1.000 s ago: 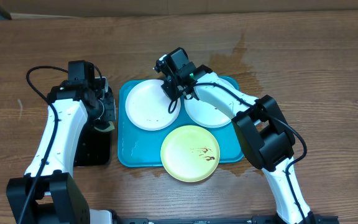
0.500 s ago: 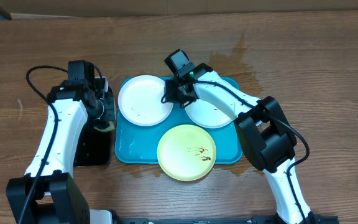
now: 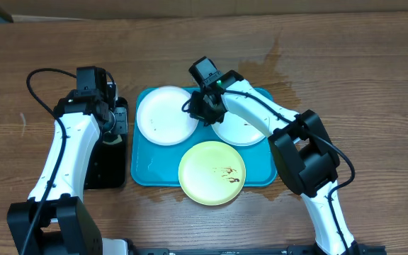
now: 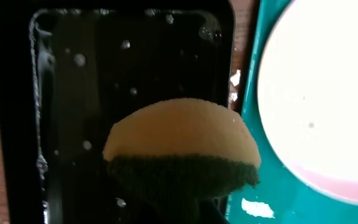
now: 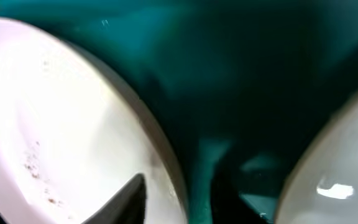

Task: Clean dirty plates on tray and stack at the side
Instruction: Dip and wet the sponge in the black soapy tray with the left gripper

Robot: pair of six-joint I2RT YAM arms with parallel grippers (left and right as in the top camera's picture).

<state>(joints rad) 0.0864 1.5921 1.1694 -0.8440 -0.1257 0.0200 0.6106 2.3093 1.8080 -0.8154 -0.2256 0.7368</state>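
Here the right end effector is partly open at the right-hand rim of the left plate. The wrist view shows one dark finger lying on the plate's upper face just inside the edge, while the other finger is hidden. This white plate, with a few brown specks, lies in the far left corner of the tray. The right plate, also white, lies just beside it in the far right part. The yellow plate, smeared brown near its middle, overhangs the tray's near rim. The left end effector is closed on a sponge, yellow with a green scouring side, over the black tray. Both trays sit side by side on the wooden worktop.
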